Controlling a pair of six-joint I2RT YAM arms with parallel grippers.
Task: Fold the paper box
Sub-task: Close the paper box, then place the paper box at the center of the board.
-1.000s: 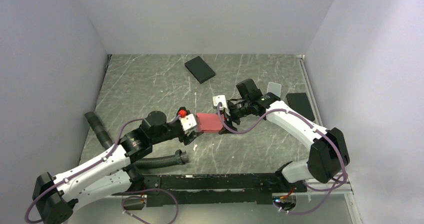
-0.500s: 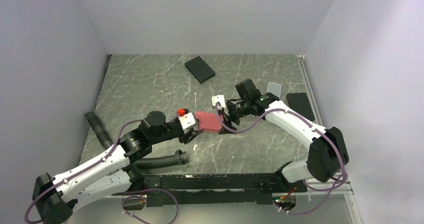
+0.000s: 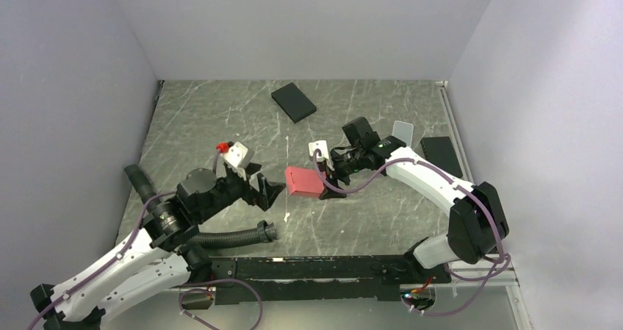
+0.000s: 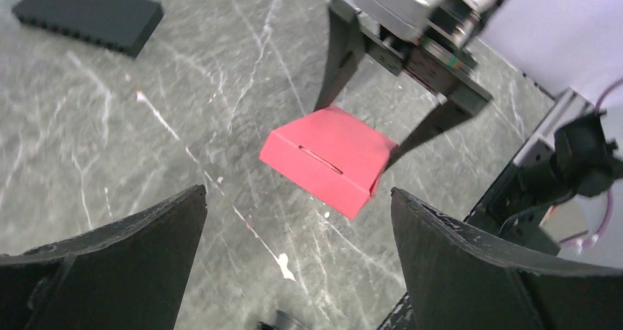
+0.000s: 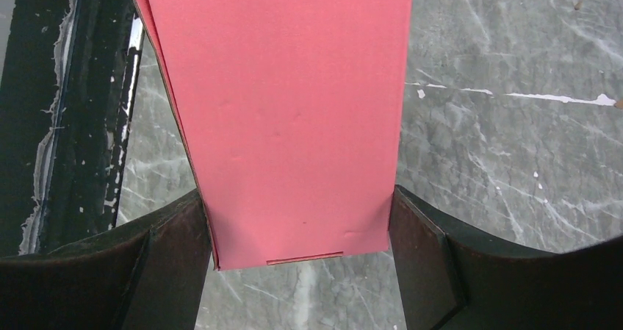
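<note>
The paper box (image 3: 303, 181) is a closed, flat pinkish-red carton with a slit in its top face (image 4: 327, 161). My right gripper (image 3: 327, 177) is shut on it, one finger pressed on each long side (image 5: 296, 194). The box (image 5: 294, 109) sticks out forward from between those fingers, over the marbled table. My left gripper (image 3: 268, 183) stands open a short way left of the box, touching nothing. In the left wrist view its two dark fingers frame the box from the near side, with the left gripper (image 4: 297, 192) empty.
A black flat box (image 3: 294, 102) lies at the back of the table (image 4: 88, 14). Another black flat item (image 3: 441, 153) and a pale card (image 3: 402, 131) lie at the right edge. A black ribbed hose (image 3: 235, 236) and a dark rail (image 3: 316, 267) run along the near edge.
My left gripper has let go of the box's left end, opened wide and drawn back to the left and upward. The right gripper keeps its hold; the box has hardly moved.
</note>
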